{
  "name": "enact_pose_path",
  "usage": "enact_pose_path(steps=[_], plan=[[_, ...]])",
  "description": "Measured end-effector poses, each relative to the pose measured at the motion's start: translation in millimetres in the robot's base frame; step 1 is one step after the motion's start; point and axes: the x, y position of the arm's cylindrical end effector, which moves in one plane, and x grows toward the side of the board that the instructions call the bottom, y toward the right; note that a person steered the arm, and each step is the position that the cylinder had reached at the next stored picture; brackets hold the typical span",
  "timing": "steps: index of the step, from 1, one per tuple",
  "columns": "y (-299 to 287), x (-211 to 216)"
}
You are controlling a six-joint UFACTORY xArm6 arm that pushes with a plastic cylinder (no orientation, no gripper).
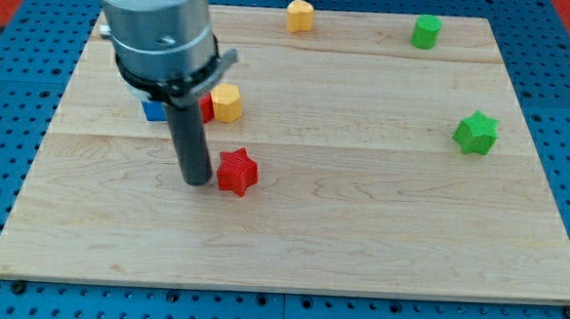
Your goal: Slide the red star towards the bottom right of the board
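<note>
The red star (236,172) lies on the wooden board (359,232), left of the middle. My tip (197,181) rests on the board just to the star's left, close to it or touching it. The dark rod rises from there to the grey arm body at the view's top left.
A yellow block (227,103) sits above the star, with a red block (208,108) and a blue block (154,110) partly hidden behind the rod and arm. A yellow block (300,16) and a green block (427,32) sit near the top edge. A green star (476,132) is at the right.
</note>
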Motion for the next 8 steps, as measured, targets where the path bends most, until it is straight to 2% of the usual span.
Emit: enact_pose_path(steps=[3,4,6,7,8], plan=[[8,-3],[2,-29],[148,14],[195,22],[171,25]])
